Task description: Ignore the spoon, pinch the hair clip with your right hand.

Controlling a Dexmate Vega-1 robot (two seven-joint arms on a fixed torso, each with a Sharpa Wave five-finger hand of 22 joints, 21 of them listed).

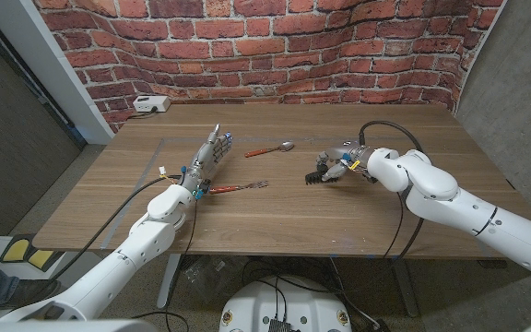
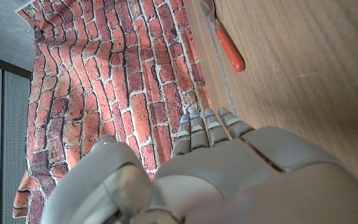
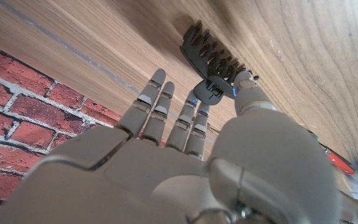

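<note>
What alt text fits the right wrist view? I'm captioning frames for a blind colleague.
The robot's right hand reaches around a dark toothed hair clip on the wooden table, its other fingers spread. Red brick wall behind.

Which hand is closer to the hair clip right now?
Right. The right hand reaches around the hair clip; the left hand stands across the table, left of the spoon.

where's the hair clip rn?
Head view: the hair clip lies on the table right of centre, at the right hand's fingertips, below-right of the spoon.
</note>
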